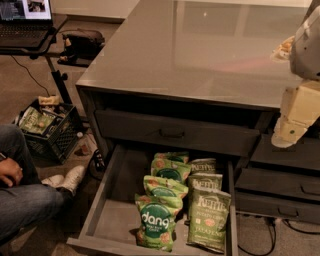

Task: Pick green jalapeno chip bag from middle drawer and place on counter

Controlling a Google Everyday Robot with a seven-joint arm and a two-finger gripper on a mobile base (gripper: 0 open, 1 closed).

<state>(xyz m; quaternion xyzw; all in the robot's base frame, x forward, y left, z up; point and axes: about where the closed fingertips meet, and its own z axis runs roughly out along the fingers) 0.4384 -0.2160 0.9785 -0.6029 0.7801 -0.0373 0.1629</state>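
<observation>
Dim room with a dark cabinet at its centre. Nearest the camera, at 6 o'clock, the middle drawer (pixel 120 192) stands pulled out, its pale floor bare on the left half.

On the right half lie two rows of snack bags. The green jalapeno chip bag (pixel 209 217) lies at 5 o'clock, frontmost in the right row, just beside the drawer's right wall and a small gap away from a brighter dang bag (pixel 156 223) at its left. More bags of both kinds overlap behind them.

The foil bag is likely light, soft and slippery, with brittle chips inside. A gentle pinch on the top seam or upper edge looks safest; squeezing the middle could crush the contents.

At 9 o'clock a seated person's hand (pixel 10 172) rests on a jeans-clad knee, with a white shoe (pixel 70 177) and a black crate (pixel 47 132) close by.

Above the open drawer sits a shut drawer front (pixel 175 131).

At 3 o'clock the gripper (pixel 286 136) hangs on a cream arm by the cabinet's right side, well apart from the bags and holding nothing visible. It is spread fully open.

Farther off, at 12 o'clock, the glossy counter (pixel 200 50) stretches away. A laptop (pixel 25 12) glows at 11 o'clock.
</observation>
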